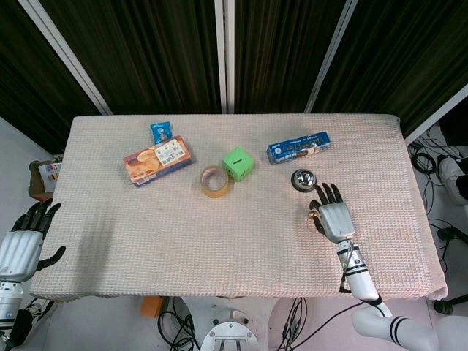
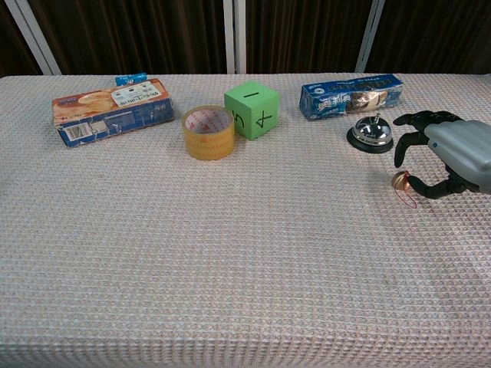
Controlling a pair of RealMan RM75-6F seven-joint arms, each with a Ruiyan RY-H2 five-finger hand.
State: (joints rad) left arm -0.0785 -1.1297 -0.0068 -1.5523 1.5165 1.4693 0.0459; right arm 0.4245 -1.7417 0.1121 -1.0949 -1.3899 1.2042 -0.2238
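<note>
The right hand (image 2: 449,157), fingers spread, touched a small gold ball (image 2: 400,181) at the bell's (image 2: 370,135) 5 o'clock; the left hand (image 1: 23,241) hung open off-table.

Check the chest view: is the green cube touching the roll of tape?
It looks so: the green cube stands just behind and to the right of the roll of tape, with no tablecloth showing between them.

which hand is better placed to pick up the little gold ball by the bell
Right. The right hand hovers at the small gold ball, thumb touching it, beside the bell. The left hand is off the table's left edge.
</note>
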